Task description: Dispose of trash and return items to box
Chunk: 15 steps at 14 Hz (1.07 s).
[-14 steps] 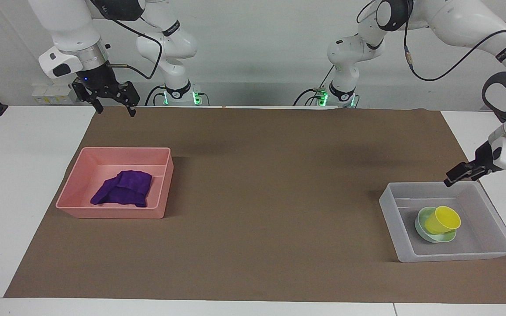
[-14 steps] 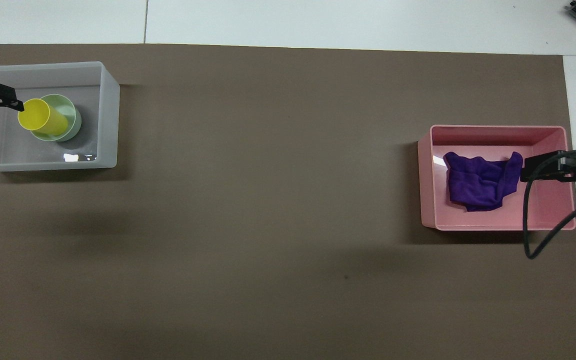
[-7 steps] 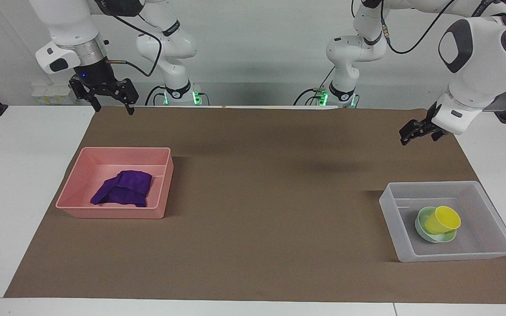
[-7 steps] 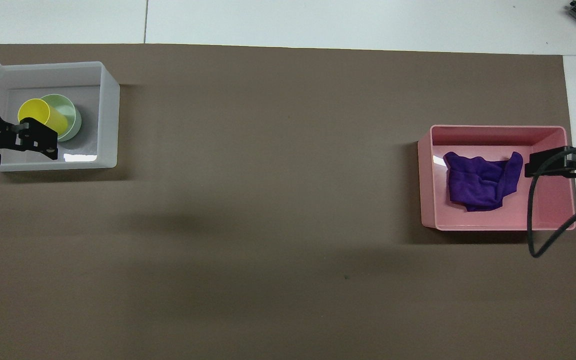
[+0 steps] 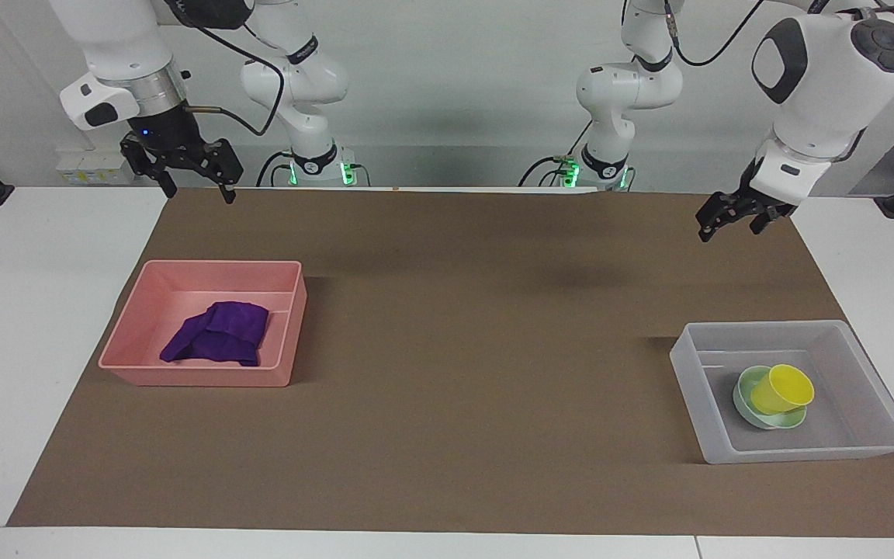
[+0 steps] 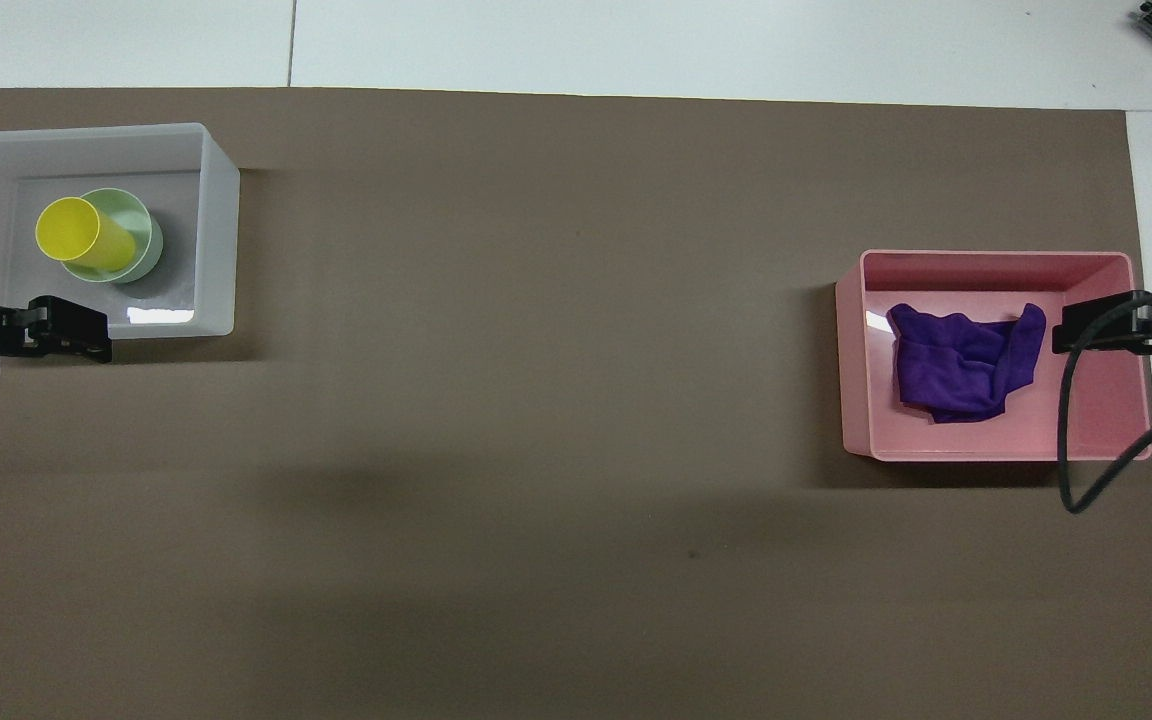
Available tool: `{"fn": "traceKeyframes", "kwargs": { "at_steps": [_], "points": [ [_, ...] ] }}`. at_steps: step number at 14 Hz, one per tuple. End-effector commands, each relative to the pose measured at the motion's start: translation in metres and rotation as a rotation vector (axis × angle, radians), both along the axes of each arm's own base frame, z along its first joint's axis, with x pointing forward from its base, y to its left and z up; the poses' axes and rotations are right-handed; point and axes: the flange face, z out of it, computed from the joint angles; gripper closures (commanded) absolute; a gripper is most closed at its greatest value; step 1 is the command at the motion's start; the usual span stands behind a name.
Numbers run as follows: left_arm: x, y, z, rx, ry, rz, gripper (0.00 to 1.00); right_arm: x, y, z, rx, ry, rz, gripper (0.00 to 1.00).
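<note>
The purple cloth (image 5: 218, 334) lies crumpled in the pink tray (image 5: 191, 378) at the right arm's end; it also shows in the overhead view (image 6: 961, 365). The yellow cup (image 5: 782, 388) leans tilted in the mint-green bowl (image 5: 750, 410), both inside the translucent box (image 5: 804, 454) at the left arm's end. My left gripper (image 5: 730, 225) is open and empty, raised over the brown mat away from the box. My right gripper (image 5: 199, 189) is open and empty, raised over the mat's edge by the tray.
A brown mat (image 5: 478, 326) covers most of the white table. In the overhead view the right arm's black cable (image 6: 1066, 450) hangs over the pink tray (image 6: 996, 258). The box (image 6: 221, 230) stands at the mat's corner.
My left gripper has risen from over the box and drawn back toward the robots. My right gripper has shifted only slightly. Cup, bowl and cloth have not moved.
</note>
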Motion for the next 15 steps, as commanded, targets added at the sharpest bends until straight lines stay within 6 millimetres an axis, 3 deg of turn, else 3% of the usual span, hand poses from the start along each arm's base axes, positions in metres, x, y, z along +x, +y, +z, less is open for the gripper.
{"fn": "traceKeyframes", "kwargs": {
  "at_steps": [1,3,7,11,15],
  "points": [
    [0.003,0.001,0.016,-0.015,0.007,-0.014,0.00,0.001,-0.007,0.001,-0.001,0.013,0.016,0.00],
    [0.009,0.000,0.027,-0.012,-0.022,-0.018,0.00,0.000,-0.008,0.001,-0.001,0.014,0.013,0.00],
    [0.017,-0.031,0.011,0.011,0.008,-0.087,0.00,0.001,-0.019,-0.001,-0.002,0.019,0.007,0.00],
    [0.006,-0.021,0.038,-0.002,-0.036,-0.066,0.00,-0.001,-0.016,-0.001,-0.001,0.020,0.019,0.00],
    [0.001,-0.025,0.038,-0.001,-0.019,-0.074,0.00,-0.003,-0.015,-0.002,0.000,0.026,0.019,0.00]
  ]
}}
